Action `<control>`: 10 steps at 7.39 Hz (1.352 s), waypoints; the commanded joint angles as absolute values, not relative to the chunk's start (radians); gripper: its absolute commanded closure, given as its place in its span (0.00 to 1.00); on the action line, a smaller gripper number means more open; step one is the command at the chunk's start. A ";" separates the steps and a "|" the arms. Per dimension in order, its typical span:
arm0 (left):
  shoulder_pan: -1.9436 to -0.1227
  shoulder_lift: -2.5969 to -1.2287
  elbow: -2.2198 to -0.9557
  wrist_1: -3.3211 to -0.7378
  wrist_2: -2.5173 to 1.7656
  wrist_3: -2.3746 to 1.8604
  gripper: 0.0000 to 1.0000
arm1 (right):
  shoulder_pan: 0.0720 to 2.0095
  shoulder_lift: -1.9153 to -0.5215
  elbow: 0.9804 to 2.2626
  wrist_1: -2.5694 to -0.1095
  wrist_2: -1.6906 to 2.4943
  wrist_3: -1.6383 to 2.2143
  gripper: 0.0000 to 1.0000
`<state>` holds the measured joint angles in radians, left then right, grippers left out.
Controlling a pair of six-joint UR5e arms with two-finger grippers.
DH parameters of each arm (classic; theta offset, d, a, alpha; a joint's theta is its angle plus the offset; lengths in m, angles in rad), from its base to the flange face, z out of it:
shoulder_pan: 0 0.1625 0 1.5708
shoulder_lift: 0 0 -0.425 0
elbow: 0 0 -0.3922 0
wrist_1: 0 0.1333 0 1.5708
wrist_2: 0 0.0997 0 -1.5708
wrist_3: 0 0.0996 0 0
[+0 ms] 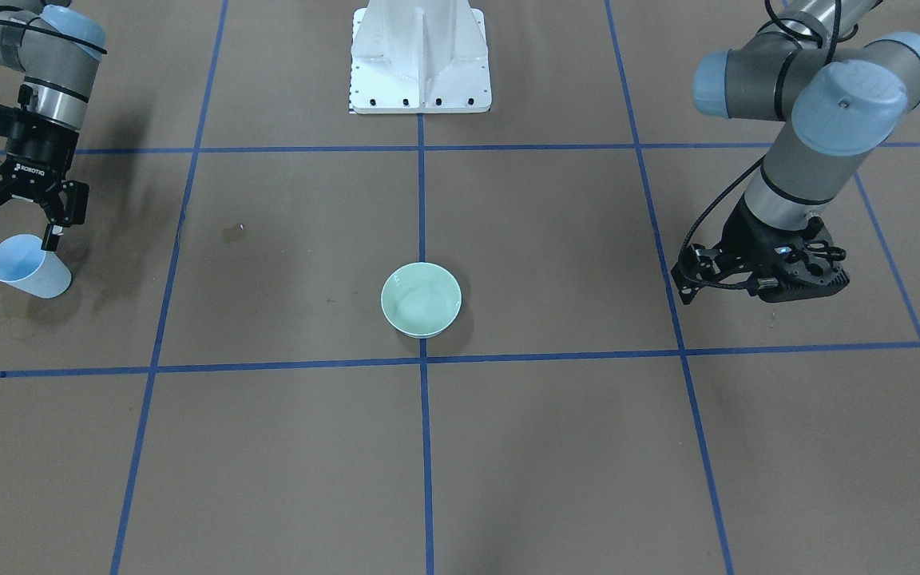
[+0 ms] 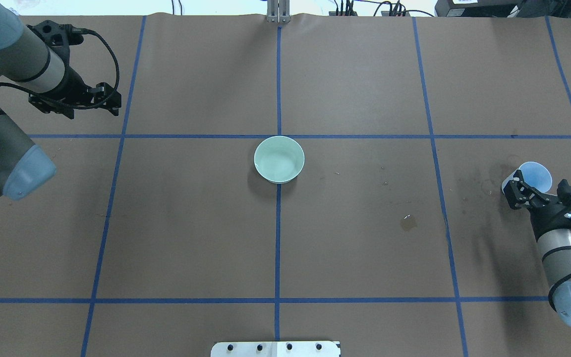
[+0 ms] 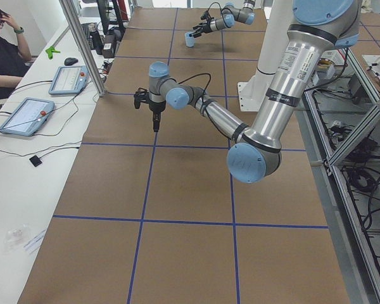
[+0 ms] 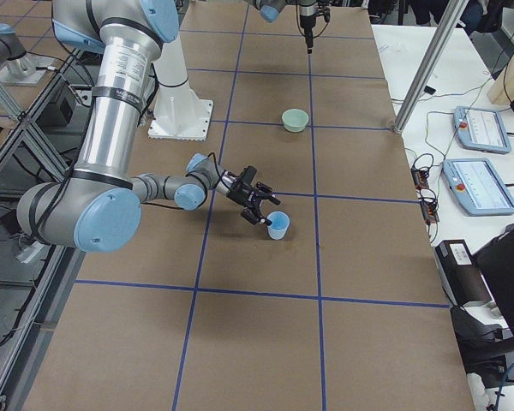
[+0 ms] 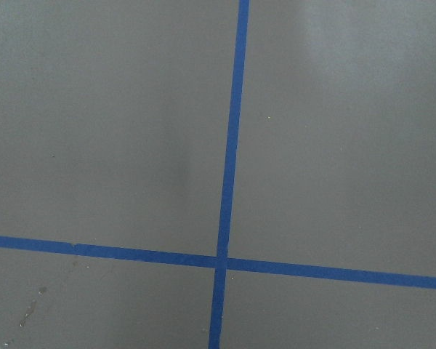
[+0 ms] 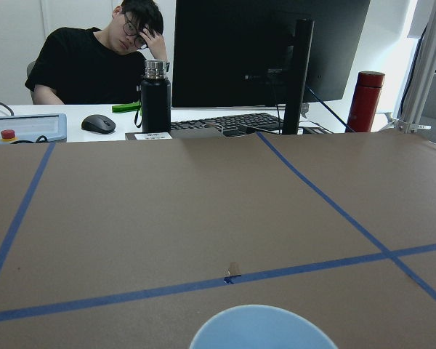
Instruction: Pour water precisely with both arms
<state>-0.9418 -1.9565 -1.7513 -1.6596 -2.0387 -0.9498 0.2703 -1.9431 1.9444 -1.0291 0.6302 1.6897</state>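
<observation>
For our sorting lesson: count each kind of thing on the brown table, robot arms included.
Light-blue cup: 1
Pale green bowl: 1
Robot arms: 2 (left arm, right arm)
White pedestal: 1
Total: 5

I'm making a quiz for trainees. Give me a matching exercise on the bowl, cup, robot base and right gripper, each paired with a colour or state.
Things:
1. bowl
2. cup
3. robot base
4. right gripper

Colour or state:
a. white
b. open
c. light blue
d. pale green

Pairs: 1-d, 2-c, 3-a, 4-b
</observation>
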 commanded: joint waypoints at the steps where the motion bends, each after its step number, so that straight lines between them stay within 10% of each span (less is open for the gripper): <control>1: -0.922 -1.968 -1.744 -1.686 -2.039 -0.959 0.00 | 0.278 -1.965 2.043 -1.031 0.656 1.582 0.01; 6: -0.726 -2.066 -1.677 -1.975 -2.002 -1.392 0.00 | 0.881 -1.873 2.141 -1.029 1.326 0.926 0.01; 10: -0.577 -2.307 -1.565 -1.807 -1.927 -1.526 0.00 | 1.246 -1.786 1.978 -1.031 1.783 0.551 0.01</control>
<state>-0.6186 -2.2319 -1.5956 -1.9223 -1.9352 -1.5147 1.1426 -1.8095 2.0362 -1.0325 1.6486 0.6467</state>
